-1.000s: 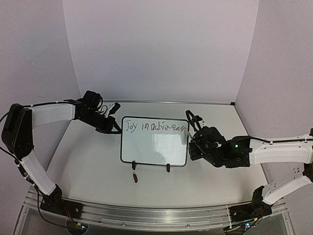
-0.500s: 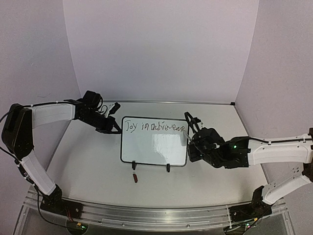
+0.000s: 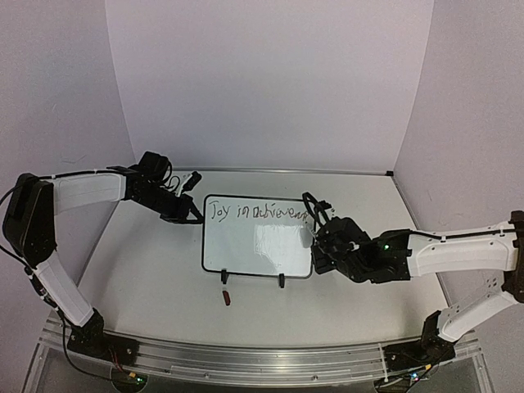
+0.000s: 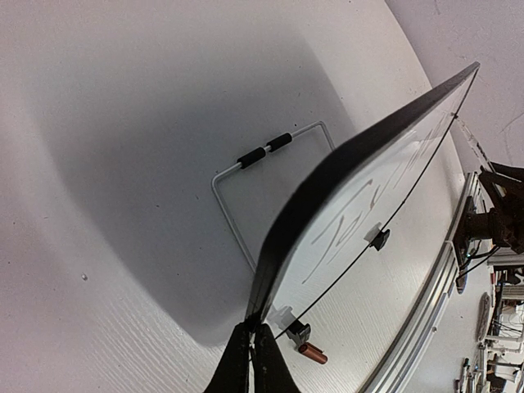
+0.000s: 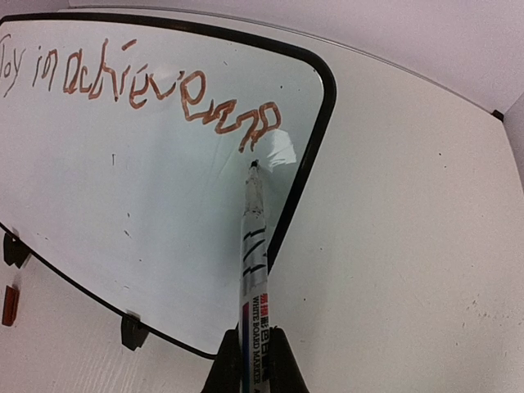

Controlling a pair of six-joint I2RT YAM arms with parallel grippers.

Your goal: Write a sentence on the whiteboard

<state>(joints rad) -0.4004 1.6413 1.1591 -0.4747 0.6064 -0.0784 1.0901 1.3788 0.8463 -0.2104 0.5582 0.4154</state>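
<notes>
Item 1: whiteboard (image 3: 258, 246), centre of the top view, propped on the table (image 3: 147, 278) on 2 black feet, with brown handwriting along its top edge.
Item 2: left claw (image 4: 252, 360), which I see pinched tight on the board's upper left corner.
Item 3: right claw (image 5: 254, 364), clamped around a marker (image 5: 254, 246) whose tip sits just under the last letters.
Item 4: small red piece (image 3: 227, 298), lower centre, on the table.

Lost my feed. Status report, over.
Left gripper shut on whiteboard corner. Right gripper shut on marker, tip by last letters. Nothing in the way.
</notes>
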